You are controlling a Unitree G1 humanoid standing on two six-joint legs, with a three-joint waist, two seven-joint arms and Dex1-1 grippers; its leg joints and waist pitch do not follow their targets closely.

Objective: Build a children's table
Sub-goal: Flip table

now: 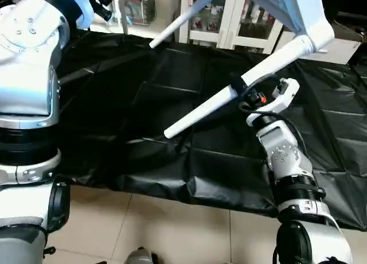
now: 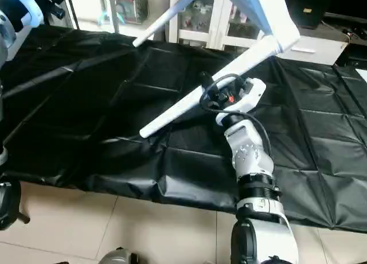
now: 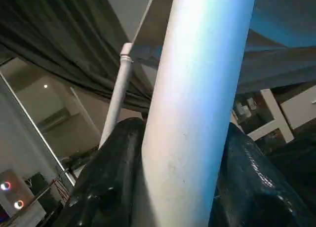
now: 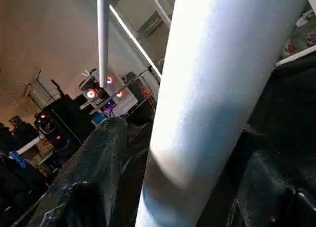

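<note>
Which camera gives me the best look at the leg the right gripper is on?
The left eye view: it shows the whole leg from its free tip to the corner of the tabletop, with the right gripper at mid-length. The right eye view shows the same. The right wrist view shows a short stretch between the black fingers.

The white table top [image 1: 287, 6] is held tilted in the air at far right; two tapered legs [image 1: 229, 97] slant down-left from its sockets.
</note>
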